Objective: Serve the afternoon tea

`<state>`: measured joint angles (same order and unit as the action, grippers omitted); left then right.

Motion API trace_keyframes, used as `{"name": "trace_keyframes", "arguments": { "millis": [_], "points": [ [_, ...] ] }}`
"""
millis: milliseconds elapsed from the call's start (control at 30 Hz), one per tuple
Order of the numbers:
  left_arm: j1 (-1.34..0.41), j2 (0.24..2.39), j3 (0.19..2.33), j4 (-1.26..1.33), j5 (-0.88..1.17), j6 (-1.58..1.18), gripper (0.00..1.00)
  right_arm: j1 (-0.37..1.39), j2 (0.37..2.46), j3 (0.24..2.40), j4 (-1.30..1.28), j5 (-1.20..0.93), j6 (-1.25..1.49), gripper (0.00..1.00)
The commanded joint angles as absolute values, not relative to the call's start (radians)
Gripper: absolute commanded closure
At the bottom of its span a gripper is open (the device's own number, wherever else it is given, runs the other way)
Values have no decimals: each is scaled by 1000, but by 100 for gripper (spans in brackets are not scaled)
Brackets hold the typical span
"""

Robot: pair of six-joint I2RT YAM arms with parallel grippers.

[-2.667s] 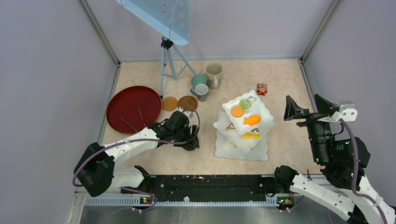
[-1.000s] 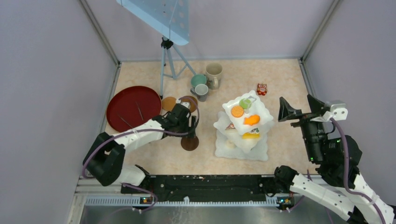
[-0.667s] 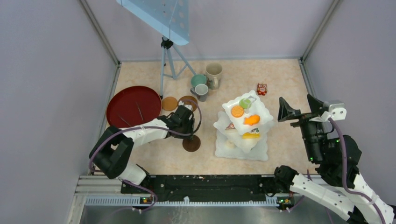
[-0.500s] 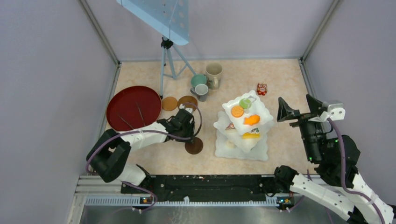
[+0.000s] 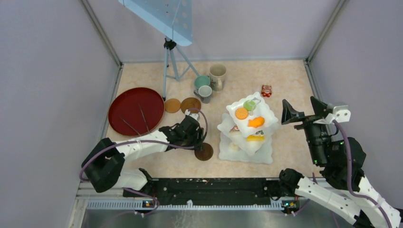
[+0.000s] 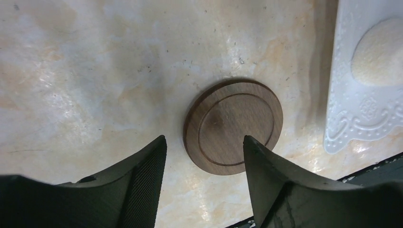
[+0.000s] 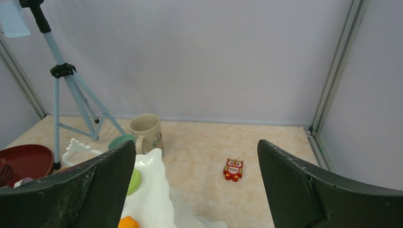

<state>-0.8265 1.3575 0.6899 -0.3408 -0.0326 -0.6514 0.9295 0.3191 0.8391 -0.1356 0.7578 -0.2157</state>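
One coaster (image 6: pixel 233 126) flat on tabletop (image 6: pixel 71 71), just beside stand's (image 6: pixel 351 128) near-left corner. My left hand (image 6: pixel 204 138) hovers over it, fingers (image 6: pixel 142 180) partly apart, gripping nothing; coaster lies just ahead, between them. Right hand (image 7: pixel 196 142) wide open, empty, farther off.

Stand (image 6: pixel 354 114) cropped at right edge

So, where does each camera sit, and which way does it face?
Top external: high behind the robot, looking down on the table; the left arm and right arm show.
Left wrist: looks straight down at a brown coaster; the left pincer shows, fingers apart.
Right wrist: faces the back wall, past the beige mug; the right pincer stands wide open.
Shared: the coaster, top and left wrist; the owl toy, top and right wrist.
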Motion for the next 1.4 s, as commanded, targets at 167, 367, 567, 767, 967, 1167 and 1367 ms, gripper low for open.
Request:
{"name": "trace_keyframes", "arguments": {
  "millis": [167,367,567,767,967,1167,1367],
  "points": [
    [-798,1462,843,-223,-32,-539,23,943,327,858,-112,756,-218,3],
    [-796,1601,905,-233,58,-529,19,942,320,870,-132,760,-211,3],
    [-814,1548,815,-200,107,-581,23,943,304,863,-143,763,-199,3],
    [-852,1460,754,-260,77,-651,28,942,302,854,-142,759,-195,3],
    [-849,1379,812,-367,-36,-630,21,942,302,841,-125,762,-212,3],
    [-717,1355,956,-328,-49,-605,3,943,310,830,-102,765,-234,3],
    [-535,1412,1009,-137,-53,-797,4,943,306,835,-111,767,-234,3]
  ]
}}
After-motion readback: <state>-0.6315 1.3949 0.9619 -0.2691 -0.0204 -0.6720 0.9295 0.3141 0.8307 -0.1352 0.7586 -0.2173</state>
